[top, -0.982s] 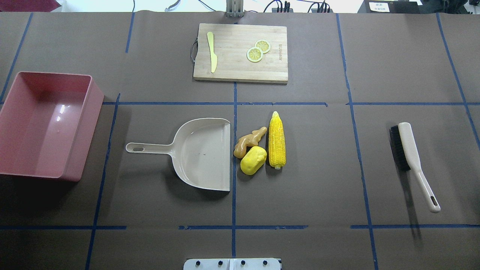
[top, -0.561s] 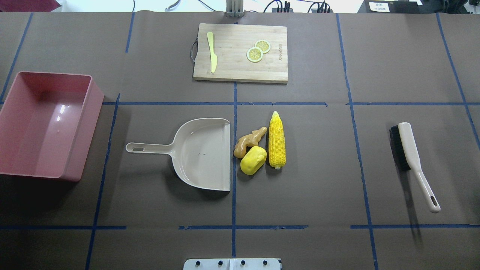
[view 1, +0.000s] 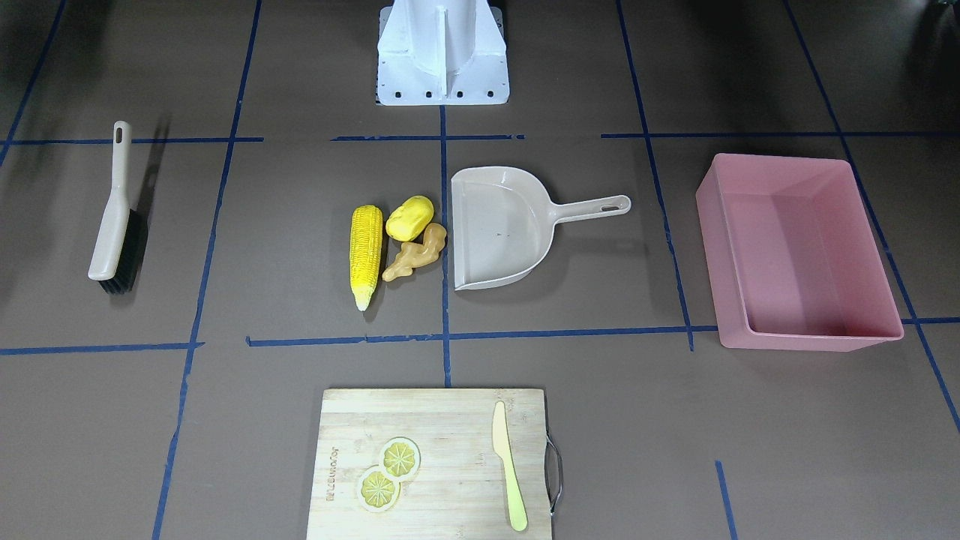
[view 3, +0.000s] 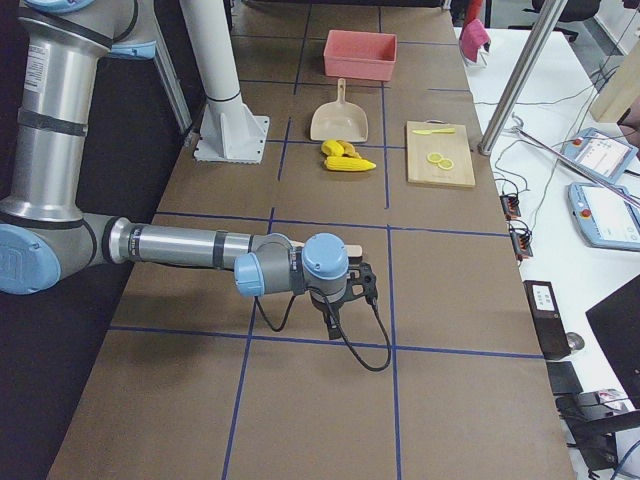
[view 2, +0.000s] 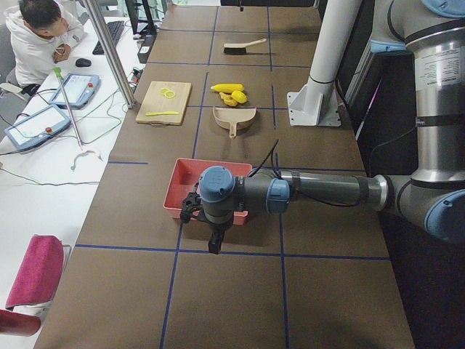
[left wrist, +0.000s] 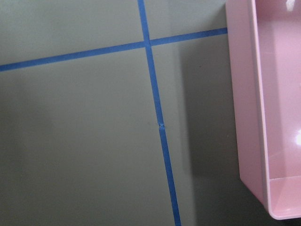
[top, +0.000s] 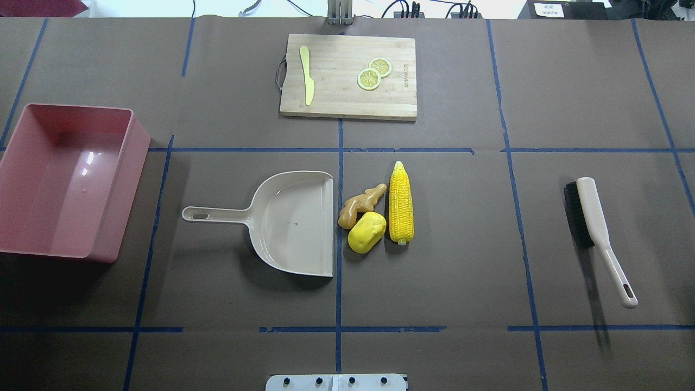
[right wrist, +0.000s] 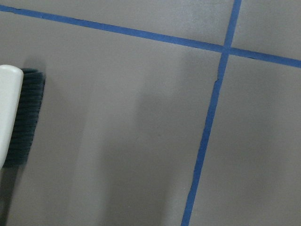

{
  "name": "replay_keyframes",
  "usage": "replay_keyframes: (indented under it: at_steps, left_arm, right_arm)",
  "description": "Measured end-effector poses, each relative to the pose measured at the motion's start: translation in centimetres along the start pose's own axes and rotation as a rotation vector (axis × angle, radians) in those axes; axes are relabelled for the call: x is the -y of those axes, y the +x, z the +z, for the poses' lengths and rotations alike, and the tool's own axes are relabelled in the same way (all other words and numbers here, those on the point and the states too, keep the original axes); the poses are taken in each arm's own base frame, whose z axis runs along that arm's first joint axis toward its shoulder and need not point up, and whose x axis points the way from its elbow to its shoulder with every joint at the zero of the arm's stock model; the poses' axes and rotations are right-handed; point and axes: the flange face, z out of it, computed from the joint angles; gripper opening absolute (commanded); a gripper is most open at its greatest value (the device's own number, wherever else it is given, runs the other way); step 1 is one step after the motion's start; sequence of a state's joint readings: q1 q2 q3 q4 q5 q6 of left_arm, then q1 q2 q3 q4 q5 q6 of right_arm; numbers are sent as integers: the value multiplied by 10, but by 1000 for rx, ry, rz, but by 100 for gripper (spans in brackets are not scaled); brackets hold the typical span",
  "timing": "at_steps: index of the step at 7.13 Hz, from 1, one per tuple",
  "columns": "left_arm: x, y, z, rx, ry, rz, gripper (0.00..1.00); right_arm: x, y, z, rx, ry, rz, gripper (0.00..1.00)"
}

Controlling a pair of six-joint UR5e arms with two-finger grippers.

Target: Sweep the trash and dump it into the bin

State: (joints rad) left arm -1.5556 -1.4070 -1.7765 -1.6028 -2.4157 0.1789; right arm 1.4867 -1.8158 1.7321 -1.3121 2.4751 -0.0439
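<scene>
Evidently staged for sweeping: corn [top: 401, 202], potato [top: 366, 232] and ginger [top: 361, 205] lie at the dustpan's [top: 293, 222] 3 o'clock, beside its open lip; the bin [top: 122, 195] waits at 9. Whether left tool [view 2: 213, 243] or right tool [view 3: 333, 322] is apart, I cannot tell.

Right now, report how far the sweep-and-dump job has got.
Nothing is done yet. The long yellow corn cob, lumpy yellow potato-like piece and tan ginger root lie outside the beige plastic dustpan, by its open edge; the large pink plastic bin is empty. Nothing is in hand: the black-bristled hand brush lies untouched, away from the left gripper and right gripper. Sweeping and dumping both remain.
</scene>
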Motion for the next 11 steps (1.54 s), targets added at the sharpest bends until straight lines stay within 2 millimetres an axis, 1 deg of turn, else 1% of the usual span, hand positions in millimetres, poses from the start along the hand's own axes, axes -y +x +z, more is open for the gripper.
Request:
replay_keyframes:
  at_steps: [1, 2, 3, 4, 5, 6, 7, 8, 9, 10, 11]
  left_arm:
    - [7, 18, 6, -59, 10, 43, 100]
    - [20, 45, 16, -118, -1, 103, 100]
    - [41, 81, 20, -152, -8, 182, 100]
    - [66, 116, 15, -168, 6, 263, 100]
    - [90, 149, 9, -178, 23, 337, 100]
    - [111, 183, 8, -191, 31, 408, 100]
    - [130, 220, 16, -193, 27, 487, 100]
    - [146, 256, 26, -163, 28, 570, 100]
    - [159, 287, 34, -128, 42, 636, 100]
    - [166, 312, 43, -105, 45, 685, 100]
    - [168, 332, 54, -85, 42, 724, 100]
  right_arm:
    - [0, -4, 1, 20, -3, 0, 99]
    - [2, -10, 4, 35, -8, 11, 99]
    - [7, -23, 7, 36, -15, 61, 99]
    - [15, -45, 12, 26, -12, 110, 99]
    - [22, -72, 21, 21, -6, 140, 99]
    - [28, -100, 30, 23, -2, 172, 100]
    - [31, -128, 36, 30, 7, 212, 100]
    - [29, -153, 42, 49, 8, 254, 100]
    - [20, -176, 49, 57, 1, 284, 100]
    - [10, -201, 57, 39, -3, 295, 98]
    - [-1, -220, 62, 9, 4, 307, 99]
